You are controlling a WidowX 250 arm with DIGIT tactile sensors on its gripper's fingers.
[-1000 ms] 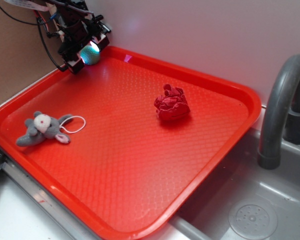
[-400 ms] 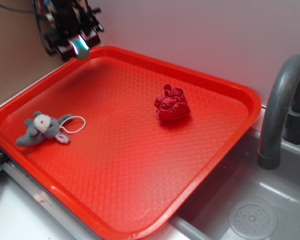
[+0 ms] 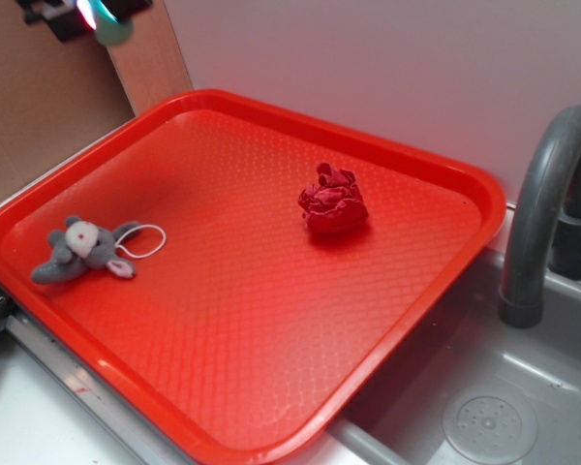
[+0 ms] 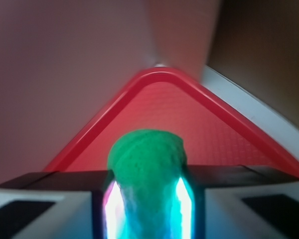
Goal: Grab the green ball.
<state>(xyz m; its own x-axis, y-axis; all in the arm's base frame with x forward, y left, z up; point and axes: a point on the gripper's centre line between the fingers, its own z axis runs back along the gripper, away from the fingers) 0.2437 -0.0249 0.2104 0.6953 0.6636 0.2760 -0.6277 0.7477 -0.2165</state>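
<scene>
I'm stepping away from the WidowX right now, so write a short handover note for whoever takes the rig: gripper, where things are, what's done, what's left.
Gripper: shut on the green ball, which sits squeezed between the two fingers in the wrist view. In the exterior view the gripper is at the top left corner of the picture, high above the far left corner of the red tray.
On the tray: the grey plush mouse near the left edge, the dark red fabric wad toward the back right. Neither is touched.
Done: ball grabbed and lifted clear of the tray.
Left: nothing of the grab itself; just keep the grip.
</scene>
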